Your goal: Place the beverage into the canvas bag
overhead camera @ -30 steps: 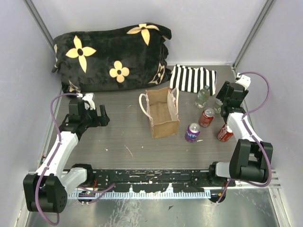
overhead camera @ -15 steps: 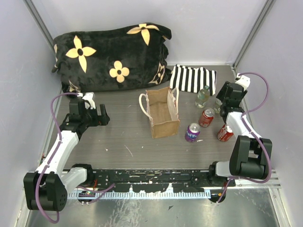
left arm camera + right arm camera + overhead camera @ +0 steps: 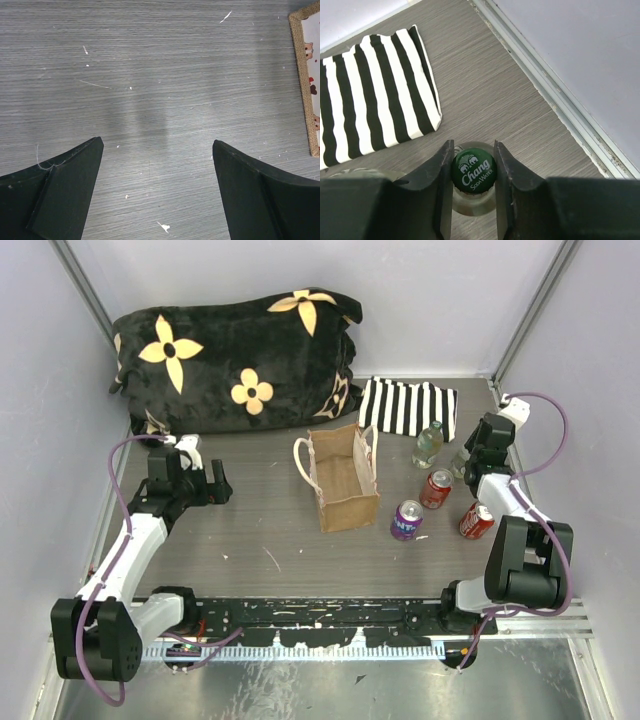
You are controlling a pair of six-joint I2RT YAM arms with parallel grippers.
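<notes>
The beverage in my grip is a clear glass bottle with a green Chang cap (image 3: pixel 473 171). My right gripper (image 3: pixel 473 152) is shut on that cap, one finger on each side. From above, this bottle (image 3: pixel 460 464) stands at the right rear, mostly hidden under my right gripper (image 3: pixel 472 456). The canvas bag (image 3: pixel 345 480) stands upright and open at the table's middle, its burlap rim (image 3: pixel 306 75) at the right edge of the left wrist view. My left gripper (image 3: pixel 214 486) hangs open over bare table left of the bag, nothing between its fingers (image 3: pixel 70 170).
A second glass bottle (image 3: pixel 428 443), two red cans (image 3: pixel 435 489) (image 3: pixel 475 521) and a purple can (image 3: pixel 406 519) stand between the bag and my right arm. A striped cloth (image 3: pixel 406 406) (image 3: pixel 375 100) lies behind them. A black flowered pillow (image 3: pixel 235 360) fills the back left. The wall rail (image 3: pixel 555 95) runs close on the right.
My right jaws have closed onto the bottle's cap, and the right wrist has shifted slightly toward the back. The left arm has barely moved.
</notes>
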